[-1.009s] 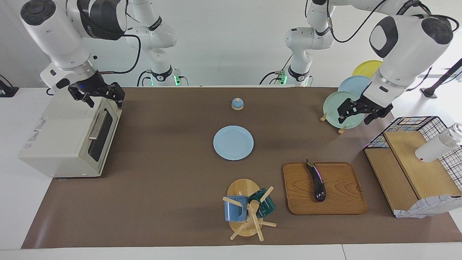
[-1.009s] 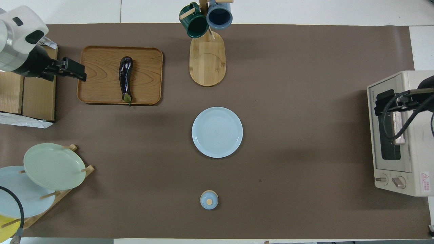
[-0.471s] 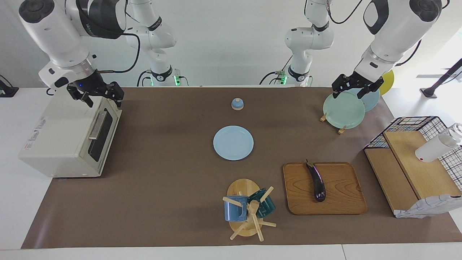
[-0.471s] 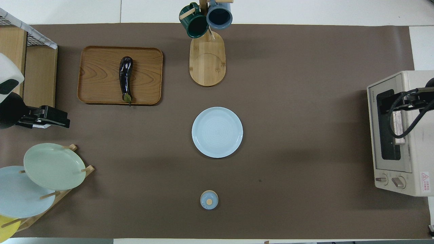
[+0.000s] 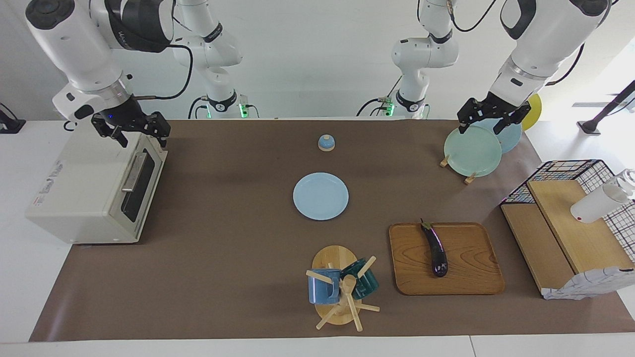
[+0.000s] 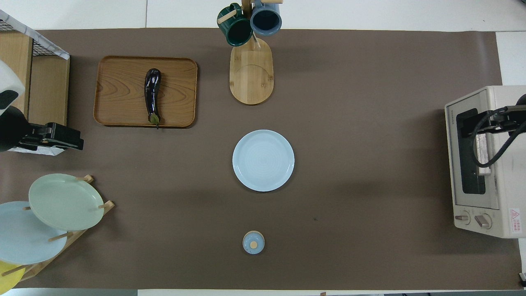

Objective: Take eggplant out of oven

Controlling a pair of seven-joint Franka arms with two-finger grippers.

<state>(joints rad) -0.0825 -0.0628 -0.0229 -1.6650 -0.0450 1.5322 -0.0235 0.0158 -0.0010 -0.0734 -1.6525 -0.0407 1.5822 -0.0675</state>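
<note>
The eggplant [image 5: 435,249] lies on a wooden tray [image 5: 466,277] at lower right of the facing view, well apart from the oven [image 5: 89,191] at its left, door shut. The right tool [image 5: 133,130] hangs over the oven's top edge, fingers apart. The left tool [image 5: 488,119] hangs over the plate rack [image 5: 471,151] at upper right, fingers apart.

1. You see a table [image 5: 223,277] under a brown mat.
2. At the right arm's edge sits the oven [image 5: 94,191], door shut.
3. Mid-table lie a blue plate [image 5: 320,196] and a small bell [image 5: 326,143].
4. On the edge farthest from the robots stand a mug rack [image 5: 340,287] and a wooden tray [image 5: 466,267].
5. A plate rack [image 5: 471,151] fills the left arm's near corner.
</note>
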